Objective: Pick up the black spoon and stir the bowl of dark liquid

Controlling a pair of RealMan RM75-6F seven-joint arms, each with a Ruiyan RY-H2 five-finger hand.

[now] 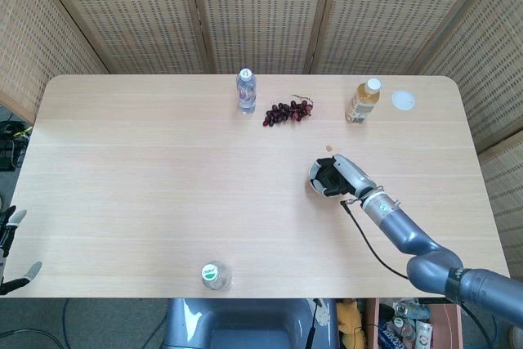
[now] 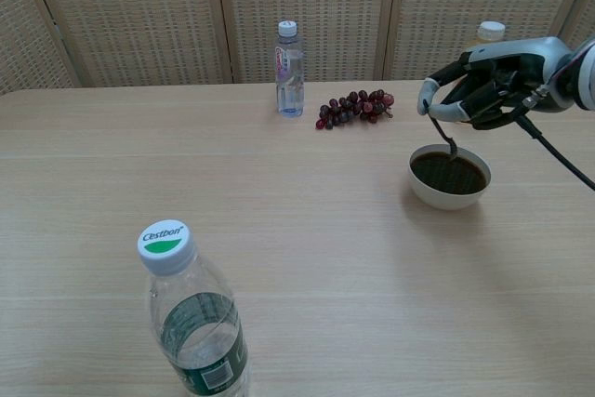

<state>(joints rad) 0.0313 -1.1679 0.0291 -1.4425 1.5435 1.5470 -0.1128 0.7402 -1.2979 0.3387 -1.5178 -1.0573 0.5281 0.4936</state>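
Observation:
A white bowl [image 2: 437, 194] of dark liquid [image 2: 450, 174] stands right of the table's middle. My right hand [image 2: 485, 81] hovers just above it and grips the thin black spoon [image 2: 446, 140], which hangs down with its tip at or in the liquid. In the head view the right hand [image 1: 340, 177] covers most of the bowl [image 1: 313, 174], and the spoon is hidden there. Only fingertips of my left hand [image 1: 11, 244] show at the bottom left edge, off the table, spread apart and holding nothing.
At the back stand a clear water bottle [image 2: 289, 70], a bunch of dark grapes [image 2: 354, 107] and a yellow drink bottle [image 1: 362, 101], with a white lid [image 1: 402, 100] beside it. Another water bottle [image 2: 191, 323] stands at the near edge.

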